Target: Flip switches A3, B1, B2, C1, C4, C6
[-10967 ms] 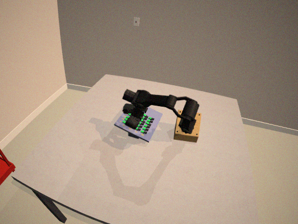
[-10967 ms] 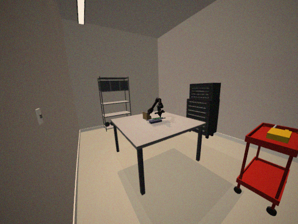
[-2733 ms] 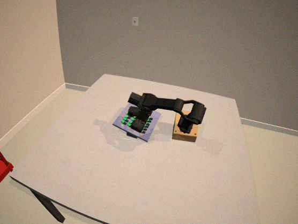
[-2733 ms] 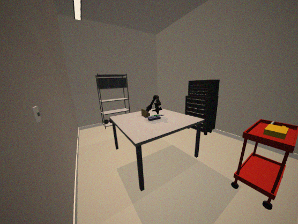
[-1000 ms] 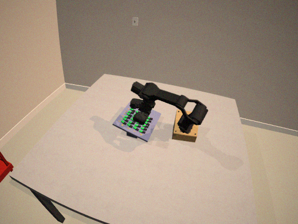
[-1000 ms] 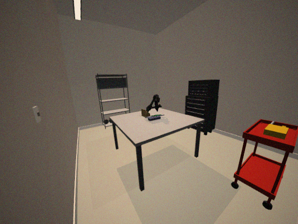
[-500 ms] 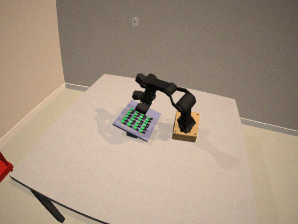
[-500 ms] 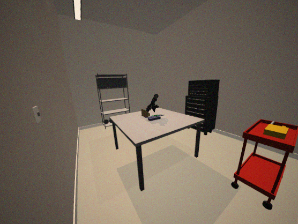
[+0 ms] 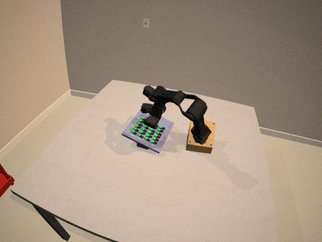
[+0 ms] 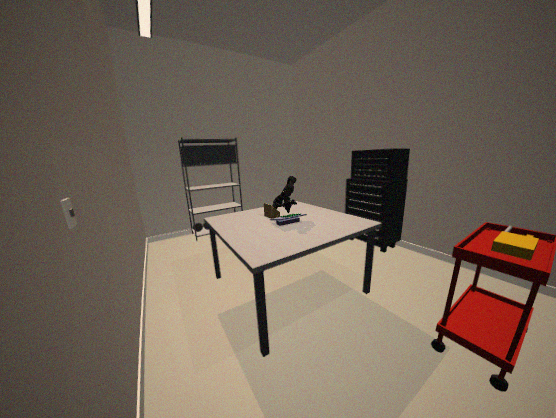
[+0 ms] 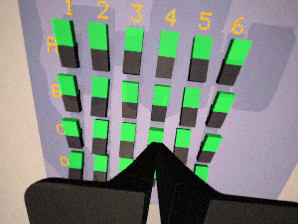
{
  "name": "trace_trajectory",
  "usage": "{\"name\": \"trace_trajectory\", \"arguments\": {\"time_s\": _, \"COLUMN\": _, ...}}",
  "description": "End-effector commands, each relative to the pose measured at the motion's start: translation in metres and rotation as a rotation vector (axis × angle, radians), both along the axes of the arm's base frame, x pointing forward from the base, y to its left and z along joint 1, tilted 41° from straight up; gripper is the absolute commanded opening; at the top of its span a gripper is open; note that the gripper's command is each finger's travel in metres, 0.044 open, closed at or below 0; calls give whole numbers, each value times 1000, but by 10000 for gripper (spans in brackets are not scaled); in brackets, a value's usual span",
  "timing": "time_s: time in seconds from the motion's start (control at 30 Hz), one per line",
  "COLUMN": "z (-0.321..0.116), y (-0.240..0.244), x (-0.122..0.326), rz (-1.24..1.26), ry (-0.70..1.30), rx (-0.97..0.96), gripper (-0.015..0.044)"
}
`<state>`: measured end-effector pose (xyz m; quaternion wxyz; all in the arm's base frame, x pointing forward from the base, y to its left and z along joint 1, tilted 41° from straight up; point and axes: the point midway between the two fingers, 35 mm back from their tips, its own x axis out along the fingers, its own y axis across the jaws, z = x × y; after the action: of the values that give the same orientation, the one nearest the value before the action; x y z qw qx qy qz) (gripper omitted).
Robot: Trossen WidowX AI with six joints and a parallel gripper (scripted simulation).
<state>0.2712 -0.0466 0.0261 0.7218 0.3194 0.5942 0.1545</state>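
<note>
The lilac switch panel (image 9: 169, 125) (image 11: 260, 150) carries rows A to D of switches, each green on the far half and black on the near half. In the wrist view, A3 (image 11: 133, 51), B1 (image 11: 69, 93), B2 (image 11: 100, 97), C1 (image 11: 72, 133) and C6 (image 11: 210, 148) show fully. C4 (image 11: 155, 135) shows only its green half; the fingertips cover the rest. Which ends are raised is hard to tell. My gripper (image 11: 156, 147) is shut and empty, its tips over C4 in that view; contact cannot be told. The fingers hide part of row D.
The panel stands on a dark base (image 9: 142, 145) on the table (image 9: 162, 188). The arm's wooden mounting block (image 9: 200, 149) is right of the panel in the top view. A red cart (image 10: 480, 315) stands apart from the table.
</note>
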Motion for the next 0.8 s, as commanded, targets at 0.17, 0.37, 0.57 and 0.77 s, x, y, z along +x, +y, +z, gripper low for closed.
{"name": "trace_trajectory", "arguments": {"time_s": 0.17, "z": -10, "y": 8, "x": 2, "rz": -5, "ry": 5, "rx": 7, "gripper": 0}}
{"name": "trace_trajectory", "arguments": {"time_s": 0.37, "z": -13, "y": 10, "x": 3, "rz": -5, "ry": 5, "rx": 7, "gripper": 0}}
{"name": "trace_trajectory", "arguments": {"time_s": 0.57, "z": -13, "y": 10, "x": 3, "rz": -5, "ry": 5, "rx": 7, "gripper": 0}}
{"name": "trace_trajectory", "arguments": {"time_s": 0.77, "z": -13, "y": 10, "x": 3, "rz": -5, "ry": 5, "rx": 7, "gripper": 0}}
